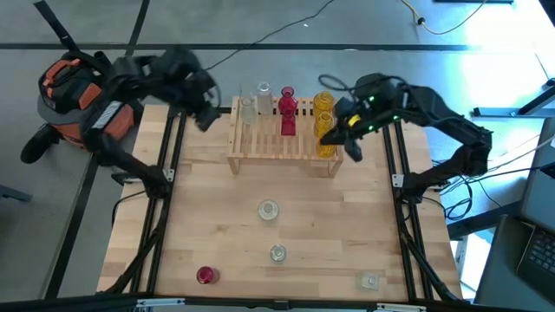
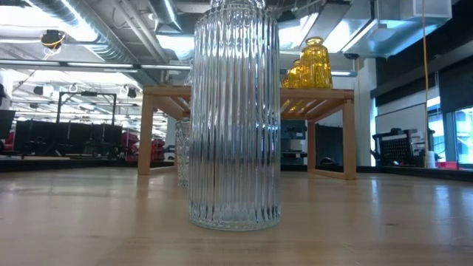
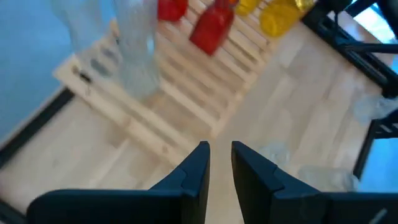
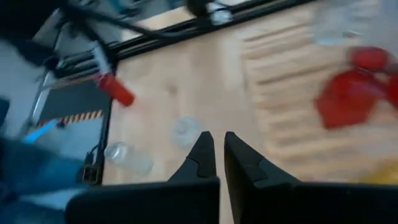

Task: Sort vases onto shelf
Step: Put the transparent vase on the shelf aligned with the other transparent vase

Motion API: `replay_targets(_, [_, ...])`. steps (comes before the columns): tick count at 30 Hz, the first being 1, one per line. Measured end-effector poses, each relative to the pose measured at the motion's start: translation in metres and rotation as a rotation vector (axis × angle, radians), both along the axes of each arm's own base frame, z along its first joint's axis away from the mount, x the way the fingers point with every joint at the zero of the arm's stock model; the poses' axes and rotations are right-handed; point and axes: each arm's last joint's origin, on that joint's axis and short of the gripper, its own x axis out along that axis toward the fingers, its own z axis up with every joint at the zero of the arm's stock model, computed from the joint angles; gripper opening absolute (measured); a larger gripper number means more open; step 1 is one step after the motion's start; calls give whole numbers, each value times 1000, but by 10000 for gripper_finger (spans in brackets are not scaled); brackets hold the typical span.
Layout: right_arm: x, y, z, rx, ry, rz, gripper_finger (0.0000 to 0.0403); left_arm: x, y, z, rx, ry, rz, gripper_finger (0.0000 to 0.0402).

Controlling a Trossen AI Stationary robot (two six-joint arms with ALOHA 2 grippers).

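The shelf (image 1: pixel 282 146) stands at the table's far middle. On its slats stand two clear vases (image 1: pixel 254 102), two red vases (image 1: pixel 287 113) and three yellow vases (image 1: pixel 324 121). On the table in front stand three clear vases (image 1: pixel 268 209), (image 1: pixel 277 253), (image 1: pixel 370 280) and a red vase (image 1: pixel 205 275). My left gripper (image 1: pixel 206 117) hangs to the left of the shelf; its fingers (image 3: pixel 221 149) stand a narrow gap apart with nothing between them. My right gripper (image 1: pixel 336 136) hangs over the shelf's right end by the yellow vases, shut and empty (image 4: pixel 218 138).
Black frame rails (image 1: pixel 169 165), (image 1: pixel 395 165) run along both sides of the table. An orange and black object (image 1: pixel 74 91) lies off the table's far left corner. In the low view a ribbed clear vase (image 2: pixel 235 118) stands close before the shelf (image 2: pixel 247 92).
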Motion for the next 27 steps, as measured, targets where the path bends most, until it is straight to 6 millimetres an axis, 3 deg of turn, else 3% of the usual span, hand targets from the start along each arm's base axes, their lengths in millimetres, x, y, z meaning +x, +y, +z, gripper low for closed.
replay_targets(5, [27, 31, -11, 20, -7, 245, 0, -29, -33, -18, -31, 41, 26, 60])
replay_targets(11, [66, 83, -32, -35, -17, 472, 0, -56, -62, -68, -82, 157, 141, 60])
replay_targets(15, [90, 111, -46, -94, -40, 509, 0, -67, -72, -103, -73, 166, 126, 60])
replay_targets(22, [141, 114, -57, -66, -242, 402, 0, -70, -79, -145, -97, 46, 22, 60])
replay_targets(27, [168, 119, -89, -86, -178, 372, 6, -77, -83, -166, -121, 65, -116, 60])
